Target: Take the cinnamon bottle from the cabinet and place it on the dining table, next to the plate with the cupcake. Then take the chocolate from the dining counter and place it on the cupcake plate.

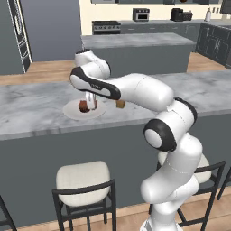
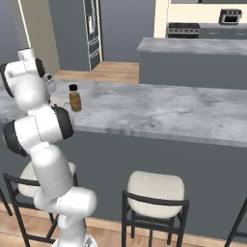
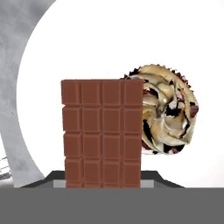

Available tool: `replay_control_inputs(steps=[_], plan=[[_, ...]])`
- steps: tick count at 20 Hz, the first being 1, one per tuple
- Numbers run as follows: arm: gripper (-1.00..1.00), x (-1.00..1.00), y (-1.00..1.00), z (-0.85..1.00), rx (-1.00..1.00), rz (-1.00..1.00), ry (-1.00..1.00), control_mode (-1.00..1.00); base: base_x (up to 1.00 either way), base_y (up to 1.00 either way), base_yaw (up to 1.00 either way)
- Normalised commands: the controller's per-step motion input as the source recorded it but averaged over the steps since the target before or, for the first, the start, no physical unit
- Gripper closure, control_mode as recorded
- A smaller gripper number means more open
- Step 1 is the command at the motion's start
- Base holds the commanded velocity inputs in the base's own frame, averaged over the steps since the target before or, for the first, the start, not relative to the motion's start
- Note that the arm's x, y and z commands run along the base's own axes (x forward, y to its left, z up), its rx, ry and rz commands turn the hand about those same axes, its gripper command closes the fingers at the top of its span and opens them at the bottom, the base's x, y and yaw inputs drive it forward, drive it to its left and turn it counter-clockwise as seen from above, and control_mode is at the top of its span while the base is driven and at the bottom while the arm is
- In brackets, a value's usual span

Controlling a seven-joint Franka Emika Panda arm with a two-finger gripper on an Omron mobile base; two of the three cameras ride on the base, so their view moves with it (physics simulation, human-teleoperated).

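While the jaws are clamped on the chocolate (image 3: 103, 133), the gripper (image 1: 91, 104) is held low over the plate (image 1: 72, 112), pointing down from the arm's bent wrist. In the hand view the chocolate is seen as a ridged reddish-brown slab rising from between the finger tips, and the cupcake (image 3: 168, 109), swirled with pale frosting, is seen pressed against its right edge on the off-white plate. Whether the slab already touches the plate cannot be told. In the left base view the cupcake (image 1: 83, 106) is seen just left of the gripper. The plate rests on the marble top of the dining table (image 1: 36, 108). The cinnamon bottle (image 2: 75, 98) is stood upright on the same top, just to the right of the plate. At least three cushioned stools (image 1: 83, 177) are drawn up along the table's near side.
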Motion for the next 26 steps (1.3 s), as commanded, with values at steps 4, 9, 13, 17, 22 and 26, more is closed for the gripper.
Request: replay_control_inputs(steps=[4,9,13,17,22,26], plan=[[1.0,-0.02,0.09,-0.09,0.02,0.07,-0.07,-1.0,0.0,0.0,0.0],[-1.0,-0.06,0.14,-0.19,0.0,0.1,-0.09,-1.0,0.0,0.0,0.0],[-1.0,-0.14,0.02,-0.06,0.01,0.07,-0.1,-1.0,0.0,0.0,0.0],[-1.0,-0.08,-0.11,0.05,0.09,0.01,-0.01,-1.0,0.0,0.0,0.0],[-1.0,-0.01,-0.05,0.35,0.11,0.0,0.0,-1.0,0.0,0.0,0.0],[-1.0,-0.06,0.0,0.85,0.1,0.0,0.0,-1.0,0.0,0.0,0.0]])
